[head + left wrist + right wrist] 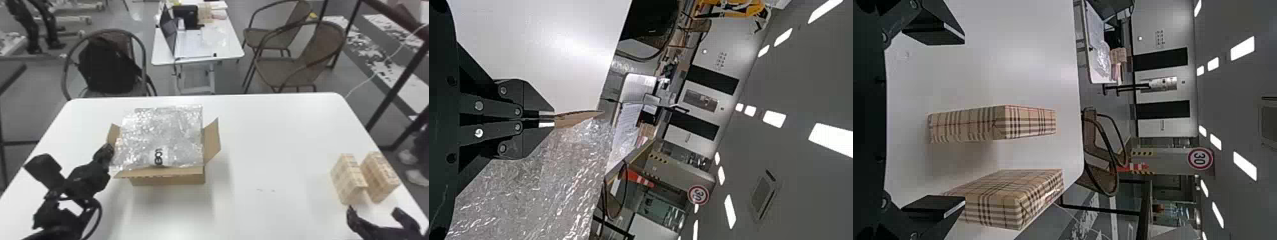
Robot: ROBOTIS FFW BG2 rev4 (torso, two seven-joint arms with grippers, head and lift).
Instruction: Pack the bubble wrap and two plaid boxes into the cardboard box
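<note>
Left gripper [108, 152]: closing tightly on the left flap [113, 133] of the cardboard box.
Right gripper [373, 212]: standing wide open, gripping nothing, pointing toward the plaid boxes.
Cardboard box [169, 179]: sitting on the left half of the white table [271, 134].
Bubble wrap [162, 131]: lying across the box's top, covering its opening.
Plaid boxes [346, 178]: standing side by side near the table's right edge.
</note>
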